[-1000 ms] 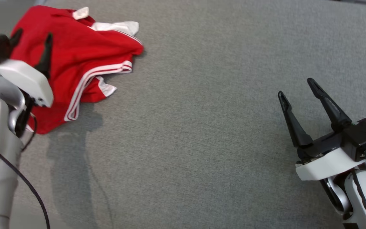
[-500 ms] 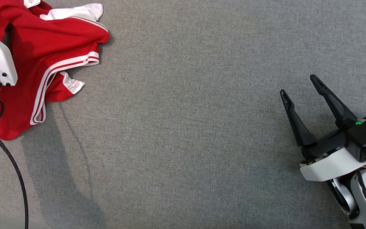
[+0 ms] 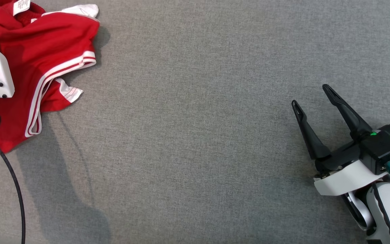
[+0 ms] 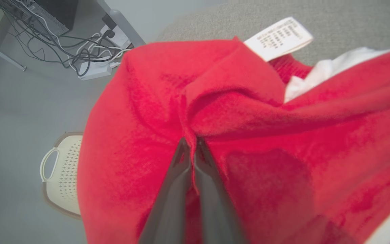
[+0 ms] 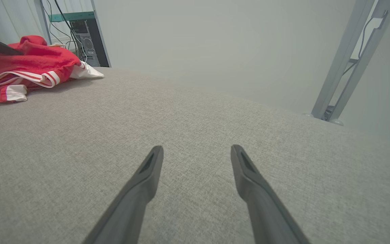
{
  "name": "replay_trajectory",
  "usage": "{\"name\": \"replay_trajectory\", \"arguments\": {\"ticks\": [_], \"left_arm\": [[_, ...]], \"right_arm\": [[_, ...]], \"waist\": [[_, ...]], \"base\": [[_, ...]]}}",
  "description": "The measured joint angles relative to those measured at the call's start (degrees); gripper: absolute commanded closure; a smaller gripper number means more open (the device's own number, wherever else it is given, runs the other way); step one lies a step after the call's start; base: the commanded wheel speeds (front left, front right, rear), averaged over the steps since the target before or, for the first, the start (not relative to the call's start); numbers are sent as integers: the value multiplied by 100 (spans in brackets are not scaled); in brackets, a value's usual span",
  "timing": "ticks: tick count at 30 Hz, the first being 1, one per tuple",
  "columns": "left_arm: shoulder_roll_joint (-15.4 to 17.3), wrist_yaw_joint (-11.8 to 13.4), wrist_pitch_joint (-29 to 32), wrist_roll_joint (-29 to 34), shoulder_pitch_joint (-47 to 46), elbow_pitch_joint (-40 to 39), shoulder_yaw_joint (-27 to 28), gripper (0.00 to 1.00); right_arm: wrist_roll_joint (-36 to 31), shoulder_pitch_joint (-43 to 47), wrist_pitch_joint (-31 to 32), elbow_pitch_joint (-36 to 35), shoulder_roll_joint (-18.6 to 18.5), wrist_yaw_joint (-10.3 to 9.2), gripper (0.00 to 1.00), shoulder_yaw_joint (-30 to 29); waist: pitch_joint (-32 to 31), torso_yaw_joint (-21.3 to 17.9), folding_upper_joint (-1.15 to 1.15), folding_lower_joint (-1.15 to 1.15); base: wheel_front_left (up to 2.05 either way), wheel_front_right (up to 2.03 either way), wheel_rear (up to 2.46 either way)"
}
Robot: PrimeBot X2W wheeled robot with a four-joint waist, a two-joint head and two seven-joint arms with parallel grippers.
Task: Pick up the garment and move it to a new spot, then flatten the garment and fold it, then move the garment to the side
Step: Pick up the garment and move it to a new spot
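Clamped tight with left gripper (image 4: 192,144) on a raised fold of red white-striped garment (image 3: 46,51). Heaped at ten o'clock in head view on grey fabric surface (image 3: 195,135), white care label (image 4: 278,38) near top. At four o'clock, well apart: right gripper (image 3: 310,94), spread wide, holding nothing.

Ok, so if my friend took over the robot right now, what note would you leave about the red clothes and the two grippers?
Left gripper: shut, pinching a fold of the red garment.
Right gripper: open, holding nothing, over the bare grey surface.
Garment: crumpled at the surface's left side, label showing.
Done: garment gripped.
Left: carry it to a new spot, flatten it, fold it, move it aside.
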Motion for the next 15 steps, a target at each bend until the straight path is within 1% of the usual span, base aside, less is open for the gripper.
{"name": "replay_trajectory", "arguments": {"ticks": [9, 11, 13, 15], "left_arm": [[-2, 62, -569, -55, -91, 92, -26, 100], [-15, 123, -753, -62, -92, 80, -18, 100], [-10, 246, -980, -63, -92, 55, 2, 100], [4, 269, -1190, -65, -89, 22, 8, 100]], "right_arm": [[36, -11, -155, 279, 148, 0, 0, 47], [41, -9, -180, 379, 185, 0, 0, 45], [44, -4, -232, 449, 235, 0, 0, 40], [51, 20, -269, 555, 278, 0, 0, 41]], "waist": [[-299, -35, 0, 0], [-401, -28, 0, 0], [-521, -15, 0, 0], [-653, 1, 0, 0]], "base": [[0, 0, 0], [0, 0, 0], [0, 0, 0], [0, 0, 0]]}}
